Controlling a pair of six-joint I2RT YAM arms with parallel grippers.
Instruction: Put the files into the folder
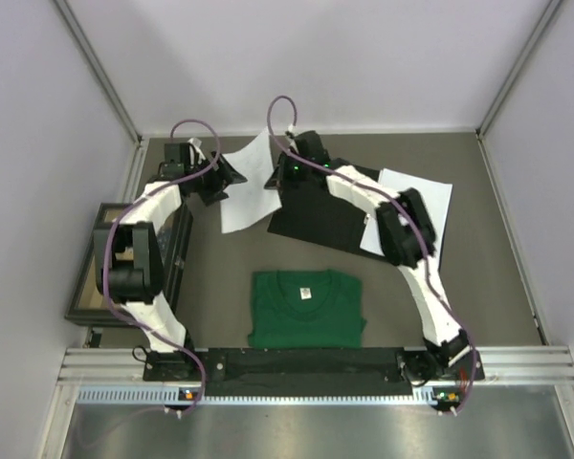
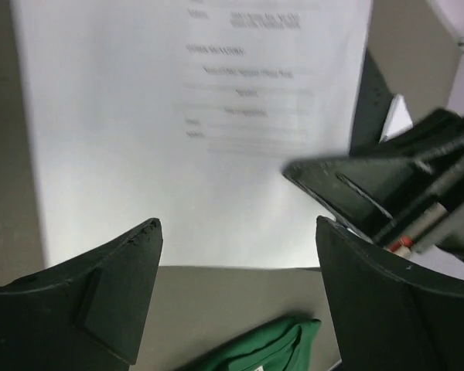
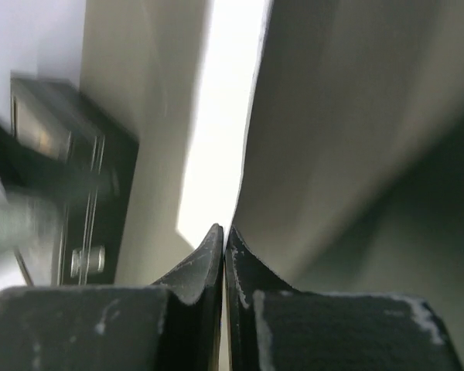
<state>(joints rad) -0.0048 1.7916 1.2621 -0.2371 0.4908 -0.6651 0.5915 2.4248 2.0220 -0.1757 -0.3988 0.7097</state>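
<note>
my right pincer [image 3: 225,236] is closed tight on the sheet [image 1: 244,196]; my left pincer [image 2: 236,226] gapes empty above it. next, i reckon, drag it onto the folder [image 1: 318,218] beside my right pincer.

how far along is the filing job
Done: the folder lies open, black inside up. In hand: the right gripper is shut on the edge of a printed sheet, and the left gripper is open over another edge. Left: that sheet lies mostly beside the folder, not in it, so it needs moving in.
</note>
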